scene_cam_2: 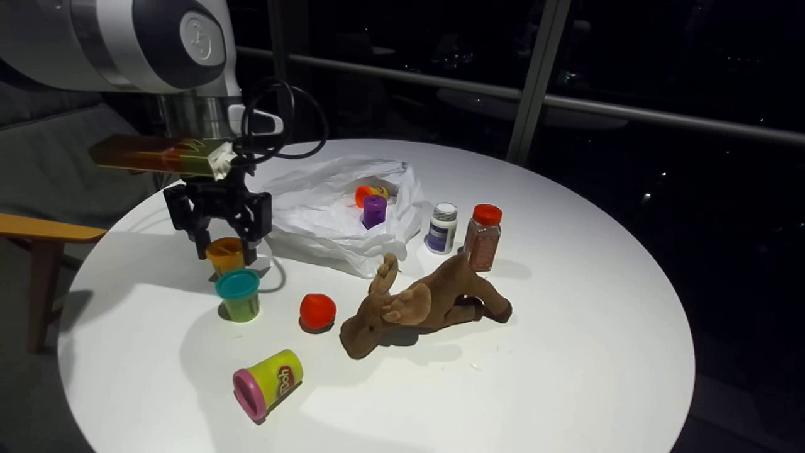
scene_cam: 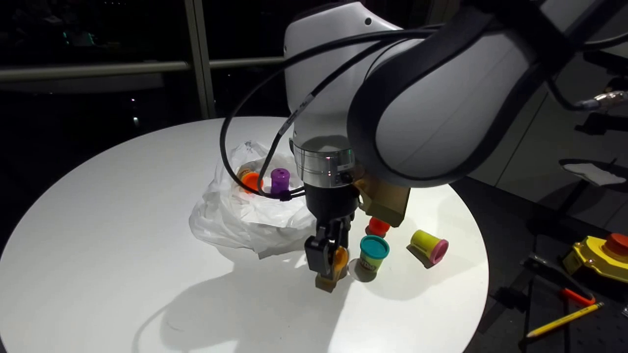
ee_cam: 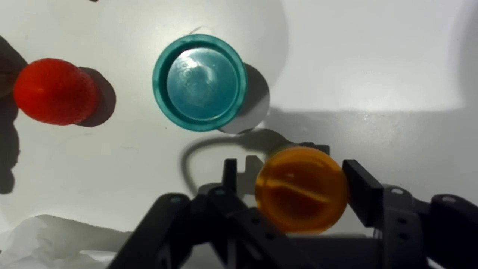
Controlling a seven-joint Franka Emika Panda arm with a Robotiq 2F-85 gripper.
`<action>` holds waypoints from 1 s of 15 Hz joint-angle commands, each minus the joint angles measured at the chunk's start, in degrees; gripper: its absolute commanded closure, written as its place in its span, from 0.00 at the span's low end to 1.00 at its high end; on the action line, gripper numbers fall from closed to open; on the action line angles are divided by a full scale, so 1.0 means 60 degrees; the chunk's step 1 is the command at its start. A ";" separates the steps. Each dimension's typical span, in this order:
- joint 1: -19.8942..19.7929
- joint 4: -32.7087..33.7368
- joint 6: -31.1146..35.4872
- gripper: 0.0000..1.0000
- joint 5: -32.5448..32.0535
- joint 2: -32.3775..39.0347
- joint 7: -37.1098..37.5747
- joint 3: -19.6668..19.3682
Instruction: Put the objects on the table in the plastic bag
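On the round white table point(scene_cam: 113, 220), my gripper point(ee_cam: 295, 183) is lowered around an orange-lidded tub point(scene_cam_2: 225, 250). In the wrist view the right finger lies against the lid, while a gap shows beside the left finger, so the jaws stand open. Close by is an upright tub with a teal lid point(ee_cam: 201, 84). Farther off lie a red rounded object point(scene_cam_2: 317, 311) and a yellow tub with a pink lid point(scene_cam_2: 267, 384) on its side. The plastic bag point(scene_cam: 216, 215) holds a purple container point(scene_cam_2: 375, 211) and an orange-and-yellow tub point(scene_cam: 251, 181).
A brown plush moose point(scene_cam_2: 434, 302) lies beyond the red object. Behind it stand a white bottle point(scene_cam_2: 442, 228) and a red-capped shaker point(scene_cam_2: 483, 238). Off the table are a wooden chair point(scene_cam_2: 50, 228) and a yellow stop-button box point(scene_cam: 596, 260).
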 commanded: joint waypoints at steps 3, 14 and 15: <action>-0.0187 -0.0073 -0.0036 0.71 0.0227 -0.0349 -0.0390 0.0257; -0.0001 0.0874 -0.1194 0.72 -0.0886 -0.2346 0.1339 0.0199; -0.0096 0.1115 -0.1096 0.72 -0.0873 -0.2114 0.1316 0.0169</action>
